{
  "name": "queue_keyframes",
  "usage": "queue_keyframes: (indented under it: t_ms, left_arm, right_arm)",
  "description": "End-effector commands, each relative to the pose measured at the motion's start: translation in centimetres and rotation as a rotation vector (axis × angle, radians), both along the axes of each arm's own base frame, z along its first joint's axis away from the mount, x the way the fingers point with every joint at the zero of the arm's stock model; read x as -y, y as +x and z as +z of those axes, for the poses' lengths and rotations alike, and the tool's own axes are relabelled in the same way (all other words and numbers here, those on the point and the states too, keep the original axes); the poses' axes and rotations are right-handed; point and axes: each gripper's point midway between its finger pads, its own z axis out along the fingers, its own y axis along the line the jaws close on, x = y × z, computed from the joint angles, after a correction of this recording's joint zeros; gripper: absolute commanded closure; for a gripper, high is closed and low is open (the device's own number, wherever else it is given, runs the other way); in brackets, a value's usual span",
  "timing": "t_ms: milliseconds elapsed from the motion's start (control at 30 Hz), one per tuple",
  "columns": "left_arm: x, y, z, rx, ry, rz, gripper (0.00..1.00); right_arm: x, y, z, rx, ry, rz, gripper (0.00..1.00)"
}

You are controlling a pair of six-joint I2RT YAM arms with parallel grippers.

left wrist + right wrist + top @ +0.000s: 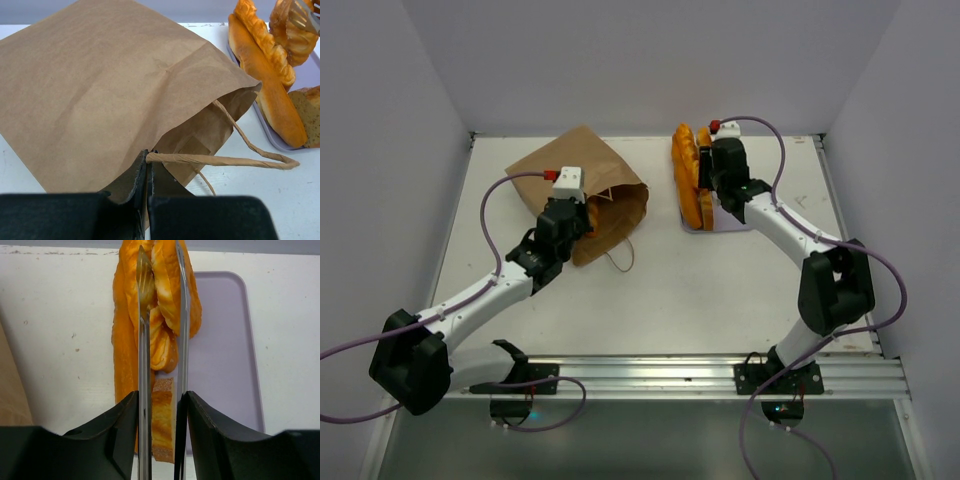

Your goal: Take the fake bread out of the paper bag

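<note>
- At 1 o'clock on the table (700, 290): fake bread (692, 180), piled on lavender tray (225, 340).
- Metal tongs (144, 340), straddling one piece, are clamped in the right gripper (160, 400).
- At 11 o'clock: paper bag (582, 165), laid flat, its mouth edge pinched by the fully closed left gripper (148, 167).

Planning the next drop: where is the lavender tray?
Top view: the lavender tray lies far right on the table, under the right gripper, fake bread along its left edge, paper bag further left.
</note>
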Motion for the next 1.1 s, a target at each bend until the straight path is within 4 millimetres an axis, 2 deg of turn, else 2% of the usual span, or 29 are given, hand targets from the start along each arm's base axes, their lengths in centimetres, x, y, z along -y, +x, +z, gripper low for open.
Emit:
queue_keyframes:
  t_ms: [0, 300, 467, 500, 567, 600, 800, 1000, 1033, 1067]
  left_arm:
    - [-0.3, 0.4, 2.0, 0.068, -0.030, 0.010, 1.00]
    - [-0.2, 0.3, 1.9, 0.068, -0.031, 0.005, 1.00]
    - [-0.2, 0.3, 1.9, 0.066, -0.029, 0.004, 1.00]
    - [-0.2, 0.3, 1.9, 0.068, -0.030, 0.005, 1.00]
    - [-0.2, 0.3, 1.9, 0.066, -0.030, 0.005, 1.00]
    - [-0.2, 0.3, 1.9, 0.068, -0.030, 0.005, 1.00]
    - [-0.2, 0.3, 1.9, 0.066, -0.030, 0.002, 1.00]
    - [-0.1, 0.3, 2.0, 0.068, -0.035, 0.001, 1.00]
    - [-0.1, 0.3, 2.0, 0.069, -0.032, 0.001, 1.00]
    - [-0.2, 0.3, 2.1, 0.071, -0.033, 0.002, 1.00]
  right_arm:
    - [-0.5, 1.6, 3.8, 0.109, 0.039, 0.000, 0.53]
    - [-0.9, 1.5, 3.7, 0.111, 0.059, 0.009, 0.52]
    - [-1.3, 0.9, 4.6, 0.124, 0.085, 0.029, 0.51]
    - [-1.2, 0.5, 5.4, 0.138, 0.094, 0.034, 0.52]
    - [-1.5, -0.2, 5.6, 0.136, 0.116, 0.052, 0.51]
    - [-1.5, -0.8, 6.7, 0.157, 0.135, 0.059, 0.51]
    - [-2.8, -4.5, 7.3, 0.147, 0.209, 0.138, 0.52]
    - [-4.6, -8.9, 5.7, 0.093, 0.261, 0.215, 0.52]
    - [-4.7, -9.6, 4.6, 0.067, 0.261, 0.218, 0.52]
    - [-4.7, -10.4, 5.2, 0.080, 0.274, 0.226, 0.52]
